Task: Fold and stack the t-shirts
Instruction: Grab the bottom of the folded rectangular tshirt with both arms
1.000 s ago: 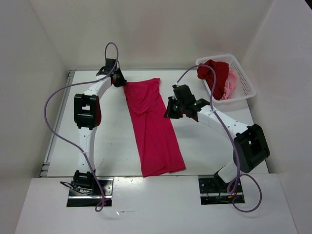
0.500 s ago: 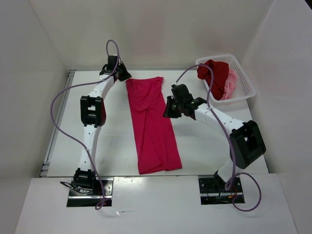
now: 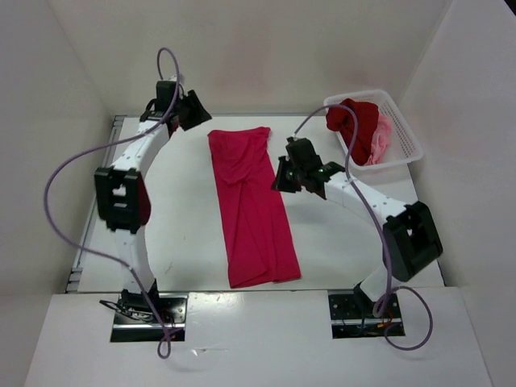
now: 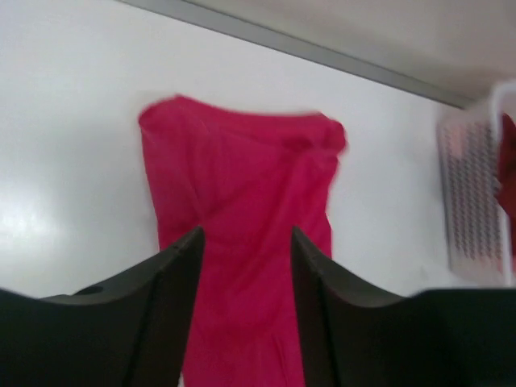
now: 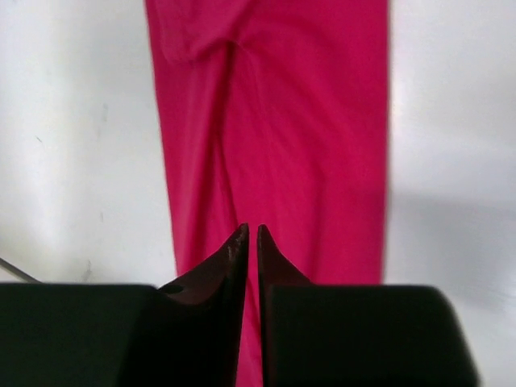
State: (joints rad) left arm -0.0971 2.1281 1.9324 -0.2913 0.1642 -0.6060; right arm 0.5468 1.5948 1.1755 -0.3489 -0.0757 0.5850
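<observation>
A bright crimson-pink t-shirt point(image 3: 251, 205) lies folded into a long narrow strip down the middle of the table. My left gripper point(image 3: 196, 111) hovers off its far left corner, open and empty; in the left wrist view the shirt point(image 4: 242, 169) shows between its parted fingers point(image 4: 189, 250). My right gripper point(image 3: 280, 179) sits at the strip's right edge, and its fingertips point(image 5: 239, 235) are almost together over the cloth point(image 5: 314, 137), with nothing visibly pinched. A dark red t-shirt point(image 3: 357, 121) and a light pink one point(image 3: 381, 143) lie bunched in the basket.
The white mesh basket point(image 3: 401, 121) stands at the back right corner, also seen at the edge of the left wrist view as a basket point(image 4: 476, 201). White walls enclose the table on three sides. A metal rail runs along the table's left edge point(image 3: 97, 205).
The left gripper let go of the shirt's far left corner, opened and pulled back to the upper left. The strip straightened and its far end shifted slightly right, its near end slightly left. The right gripper barely moved.
</observation>
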